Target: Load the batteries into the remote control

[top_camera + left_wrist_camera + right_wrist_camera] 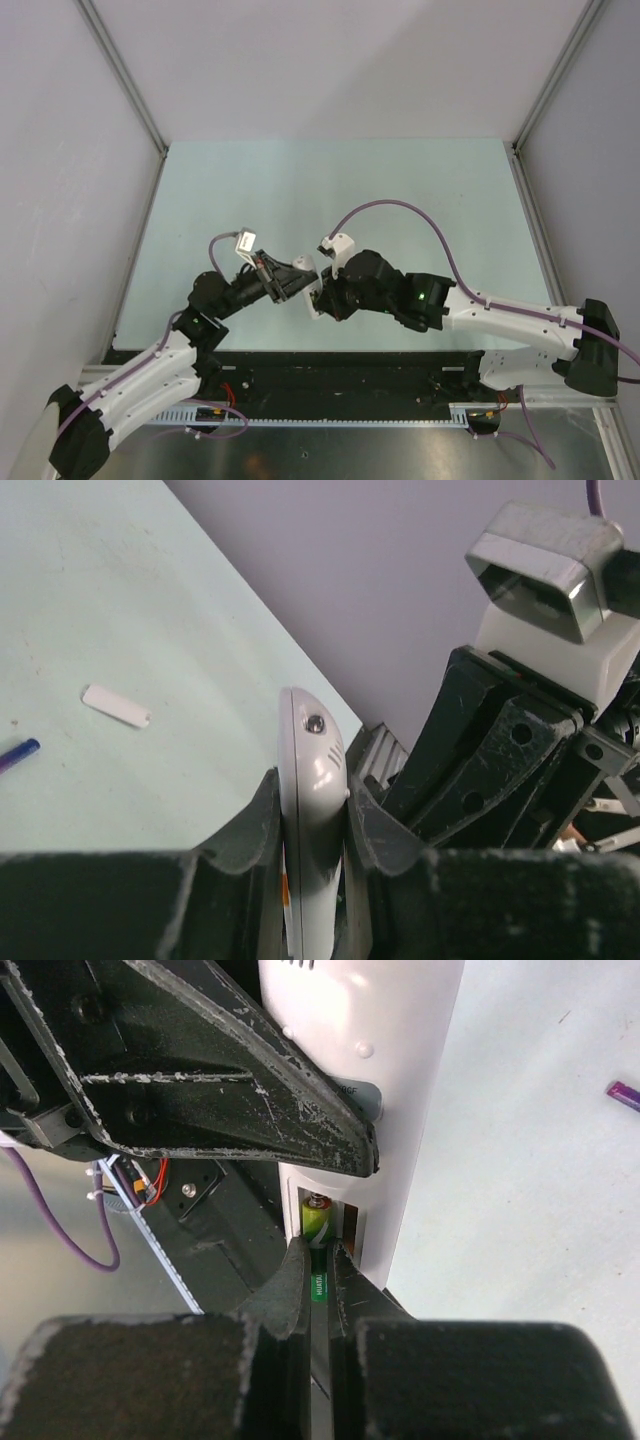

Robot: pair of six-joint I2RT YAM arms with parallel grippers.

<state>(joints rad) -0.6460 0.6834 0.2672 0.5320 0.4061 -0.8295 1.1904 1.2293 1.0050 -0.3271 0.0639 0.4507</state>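
Observation:
My left gripper (pixel 312 792) is shut on the white remote control (pixel 312 770) and holds it edge-on above the pale green table (pixel 120 600). In the right wrist view the remote (pixel 405 1110) shows its open back recess. The green battery (pixel 317 1228) is pinched in my shut right gripper (pixel 318 1265), its upper end inside the recess at the spring contact. The purple-blue battery (pixel 625 1095) lies loose on the table, also seen at the edge of the left wrist view as a dark cylinder (pixel 18 755). From above, both grippers meet at the remote (pixel 313 302) near the table's front middle.
A small white battery cover (pixel 117 705) lies flat on the table beside the purple-blue battery. The right arm's wrist camera (pixel 548 572) hangs close to the left fingers. Grey walls (pixel 90 150) enclose the table, and a black rail (pixel 330 375) runs along the near edge.

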